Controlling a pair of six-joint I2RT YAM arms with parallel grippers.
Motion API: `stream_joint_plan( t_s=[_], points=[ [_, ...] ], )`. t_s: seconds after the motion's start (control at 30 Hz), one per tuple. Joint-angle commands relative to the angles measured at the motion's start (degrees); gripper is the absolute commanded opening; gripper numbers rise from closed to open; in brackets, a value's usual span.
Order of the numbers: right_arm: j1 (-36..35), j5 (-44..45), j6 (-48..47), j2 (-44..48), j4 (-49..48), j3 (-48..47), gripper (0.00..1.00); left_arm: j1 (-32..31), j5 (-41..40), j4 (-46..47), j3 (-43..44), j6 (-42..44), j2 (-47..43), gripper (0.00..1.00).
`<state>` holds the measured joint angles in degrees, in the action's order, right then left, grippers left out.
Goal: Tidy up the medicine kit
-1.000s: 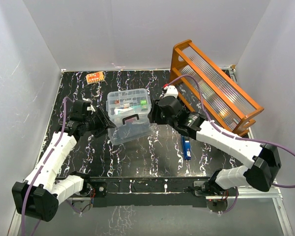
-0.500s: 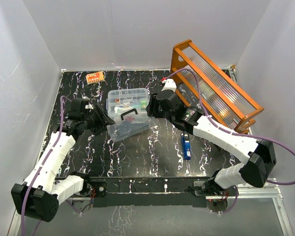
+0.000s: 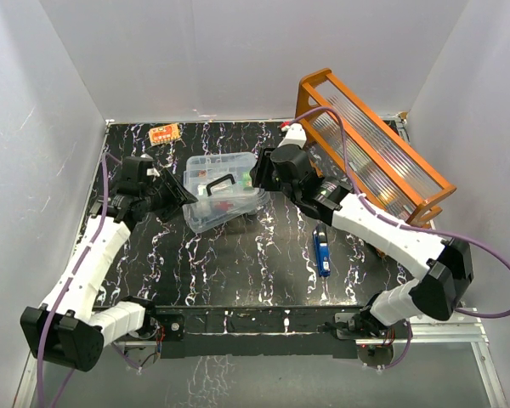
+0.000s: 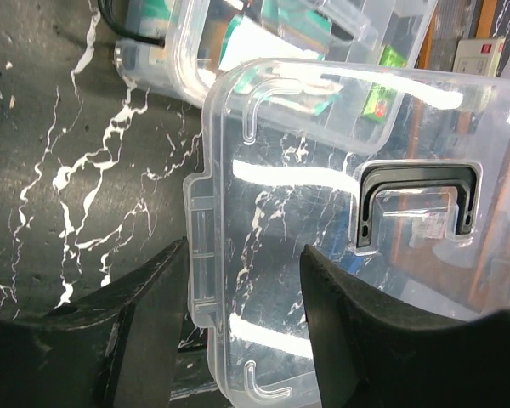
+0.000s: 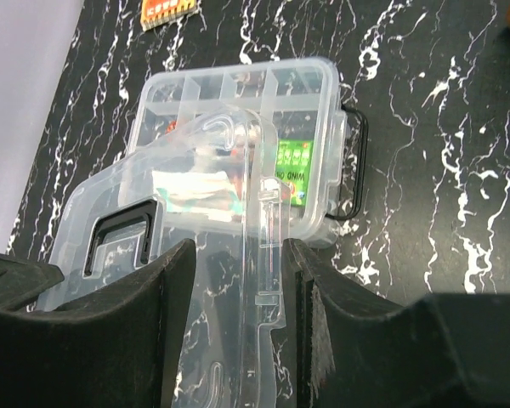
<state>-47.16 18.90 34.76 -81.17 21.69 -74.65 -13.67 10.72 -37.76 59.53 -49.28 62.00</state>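
Note:
The medicine kit's clear box (image 3: 238, 170) stands mid-table with packets inside; it also shows in the right wrist view (image 5: 238, 93). Its clear lid (image 3: 206, 208) with the dark handle (image 3: 221, 183) lies tilted over the box's front. My right gripper (image 3: 257, 174) is shut on the lid's right edge (image 5: 263, 280), which runs between its fingers. My left gripper (image 3: 177, 194) is at the lid's left end. Its fingers stand apart around the lid's corner (image 4: 238, 323), one finger (image 4: 365, 340) across the lid.
A large orange wooden rack (image 3: 374, 144) with ribbed clear panels leans at the back right. A blue item (image 3: 323, 253) lies on the table under my right arm. A small orange packet (image 3: 164, 133) lies at the back left.
The lid has risen from leaning against the box's front to lying tilted over the box. Both grippers moved back and up with it.

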Motion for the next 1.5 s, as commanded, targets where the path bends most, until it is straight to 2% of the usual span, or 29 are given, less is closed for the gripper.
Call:
stream_joint_plan(
  t_s=[0.0,0.33,0.8,0.9,1.07,1.23,1.47],
  points=[
    [-1.7,-8.8,2.3,-2.5,-8.6,-3.8,0.41,-1.2,5.7,8.0,6.1,-0.3,2.6,0.50],
    [1.9,-8.9,1.6,-6.8,-13.0,-5.0,0.42,0.7,2.9,10.5,12.1,3.1,11.3,0.51],
    [6.9,-12.3,0.0,-17.5,-22.1,-8.0,0.41,5.3,8.8,19.3,17.0,9.2,26.7,0.51],
    [7.7,-12.9,0.0,-19.1,-22.0,-7.8,0.41,5.8,11.6,19.8,17.7,10.4,30.2,0.51],
    [8.7,-13.7,0.1,-21.4,-21.5,-6.5,0.40,6.3,10.6,18.7,18.7,12.0,33.6,0.51],
    [9.6,-12.9,-0.3,-20.6,-19.5,-6.4,0.41,6.7,9.8,16.0,19.6,12.8,33.3,0.52],
    [10.8,-11.6,-1.2,-20.7,-12.9,-9.1,0.49,7.2,9.6,12.1,19.9,14.1,32.1,0.65]
  ],
)
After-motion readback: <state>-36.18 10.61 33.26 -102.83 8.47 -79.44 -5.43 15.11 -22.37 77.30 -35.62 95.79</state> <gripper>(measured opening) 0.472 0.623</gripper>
